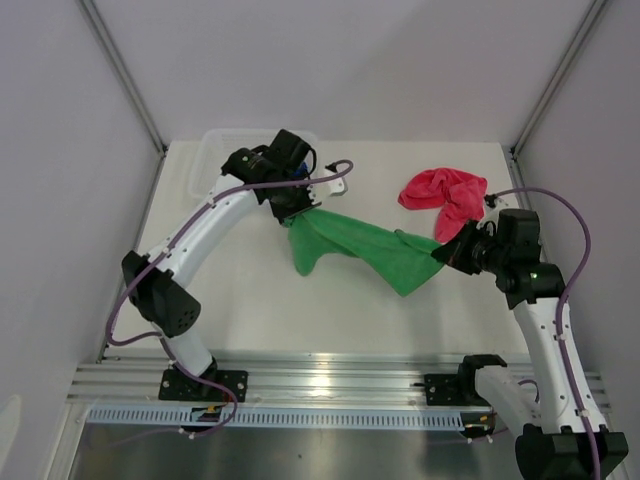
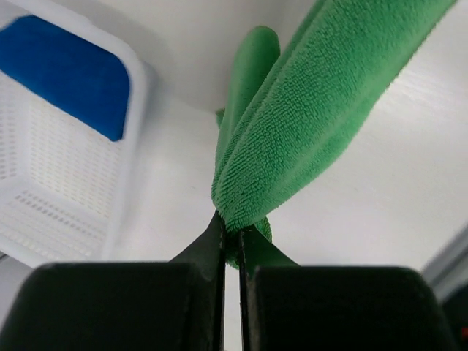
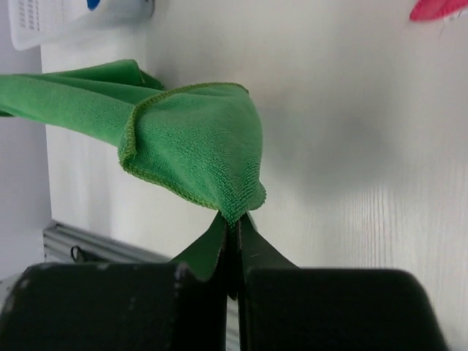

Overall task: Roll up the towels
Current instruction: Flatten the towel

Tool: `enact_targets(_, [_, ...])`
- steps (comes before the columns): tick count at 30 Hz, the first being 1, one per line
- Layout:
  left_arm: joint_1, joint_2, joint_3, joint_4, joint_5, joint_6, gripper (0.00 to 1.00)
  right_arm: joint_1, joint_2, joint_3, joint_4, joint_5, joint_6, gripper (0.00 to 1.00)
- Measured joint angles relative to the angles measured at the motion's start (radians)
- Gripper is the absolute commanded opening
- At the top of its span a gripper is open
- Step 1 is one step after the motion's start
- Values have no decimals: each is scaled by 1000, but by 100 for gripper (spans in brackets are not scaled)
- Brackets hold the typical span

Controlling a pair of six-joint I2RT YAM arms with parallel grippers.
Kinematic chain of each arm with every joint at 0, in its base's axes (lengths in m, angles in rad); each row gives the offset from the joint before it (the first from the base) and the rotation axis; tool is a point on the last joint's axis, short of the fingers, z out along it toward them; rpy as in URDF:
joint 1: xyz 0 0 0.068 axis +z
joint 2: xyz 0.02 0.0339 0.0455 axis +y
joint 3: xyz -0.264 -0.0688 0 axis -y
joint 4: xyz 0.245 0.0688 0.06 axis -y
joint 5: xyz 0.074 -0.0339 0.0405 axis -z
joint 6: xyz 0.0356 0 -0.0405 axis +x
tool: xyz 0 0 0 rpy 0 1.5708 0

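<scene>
We hold the bright green fuzzy microfibre towel (image 1: 350,250) stretched over the white tabletop (image 1: 300,330), our left fingers (image 2: 208,245) clamped on the end just beside the white plastic mesh basket (image 1: 205,160) and our right fingers (image 3: 257,248) clamped on the corner well apart from it. The royal blue towel (image 2: 66,73) lies inside the basket, rolled or not we cannot tell. The pink-red towel (image 1: 445,195) sits crumpled well apart from the basket, so we judge most of the rolling is left.
</scene>
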Motion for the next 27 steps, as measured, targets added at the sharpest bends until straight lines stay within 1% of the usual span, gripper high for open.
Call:
enact_targets(3, [1, -41, 0, -124, 50, 40, 1, 0, 16, 110, -137, -21, -1, 0])
enact_targets(6, [3, -90, 0, -183, 89, 82, 1, 0, 34, 186, -233, -62, 3, 0])
enact_targets(10, [6, -163, -60, -203, 120, 145, 1, 0, 67, 186, -308, -117, 17, 0])
enact_targets(12, [10, -172, -99, -220, 126, 162, 1, 0, 90, 154, -300, -127, 23, 0])
enact_targets(13, [13, -160, -119, -222, 127, 163, 2, -2, 107, 130, -288, -131, 26, 0])
enact_targets(14, [16, -139, -135, -225, 126, 163, 13, -3, 126, 107, -276, -132, 31, 0])
enact_targets(15, [18, -115, -142, -221, 123, 163, 18, -3, 145, 87, -256, -132, 35, 3])
enact_targets(16, [21, -63, -146, -210, 118, 159, 23, -5, 179, 52, -205, -133, 47, 13])
enact_targets(17, [23, -18, -145, -186, 114, 154, 32, -5, 203, 29, -173, -131, 58, 25])
enact_targets(18, [25, 42, -142, -156, 109, 146, 55, -8, 239, 2, -130, -129, 79, 38])
enact_targets(19, [26, 100, -135, -124, 98, 134, 59, -11, 281, -20, -79, -126, 100, 49])
enact_targets(21, [27, 223, -89, -61, 69, 85, 68, -18, 378, -36, 5, -101, 127, 52])
enact_targets(23, [27, 310, -34, -10, 36, 39, 76, -23, 471, -24, 72, -51, 133, 54])
enact_targets(24, [29, 343, -4, 21, 19, 13, 86, -24, 507, -4, 81, -23, 130, 56])
enact_targets(27, [29, 346, 44, 65, -3, -42, 88, -6, 547, 91, 67, 100, 83, 56])
